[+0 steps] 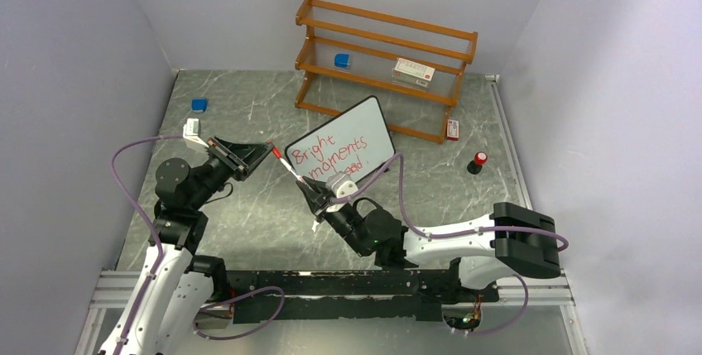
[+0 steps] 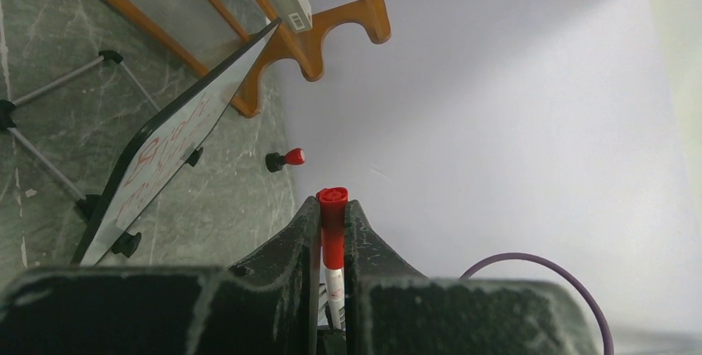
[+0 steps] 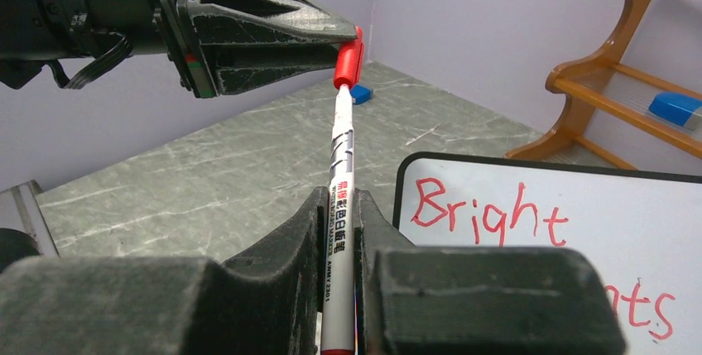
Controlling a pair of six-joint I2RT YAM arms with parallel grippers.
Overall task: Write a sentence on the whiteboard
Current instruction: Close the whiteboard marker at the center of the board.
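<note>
The whiteboard (image 1: 364, 127) stands tilted on small black feet mid-table, with "Bright moments" and a fainter third line in red on it. Its writing shows close up in the right wrist view (image 3: 563, 231), and it appears at a steep slant in the left wrist view (image 2: 178, 148). A white marker (image 1: 291, 171) with a red cap (image 3: 348, 61) spans between both grippers, left of the board. My left gripper (image 2: 333, 206) is shut on the cap (image 2: 333, 231). My right gripper (image 3: 340, 202) is shut on the marker's white barrel (image 3: 342, 156).
A wooden shelf (image 1: 385, 49) stands behind the board, holding a blue block (image 1: 342, 60) and a white-and-red box (image 1: 413, 70). Another blue block (image 1: 199, 104) lies far left. A small box (image 1: 452, 129) and a red-topped black knob (image 1: 478, 161) sit to the right.
</note>
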